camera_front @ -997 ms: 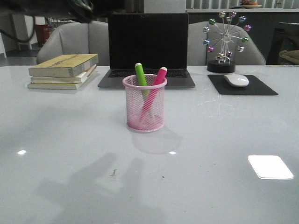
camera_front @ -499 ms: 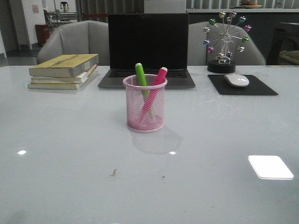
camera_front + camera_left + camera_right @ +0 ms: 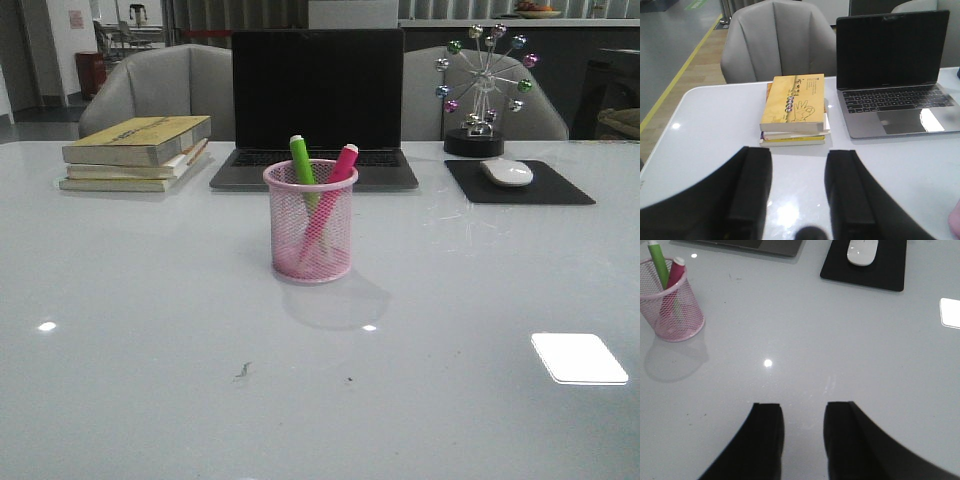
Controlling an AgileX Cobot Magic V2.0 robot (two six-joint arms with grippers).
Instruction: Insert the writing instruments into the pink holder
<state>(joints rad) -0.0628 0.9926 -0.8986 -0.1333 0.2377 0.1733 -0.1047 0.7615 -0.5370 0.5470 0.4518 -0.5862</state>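
Pink holder [image 3: 310, 221] upright mid-surface [image 3: 150, 330], in front of laptop [image 3: 316, 105]. Green marker [image 3: 302, 165] and pink marker [image 3: 338, 172] stand inside, leaning apart. Left pincer [image 3: 797, 192] and right pincer [image 3: 802, 437] both parted, holding nothing, well apart from holder.
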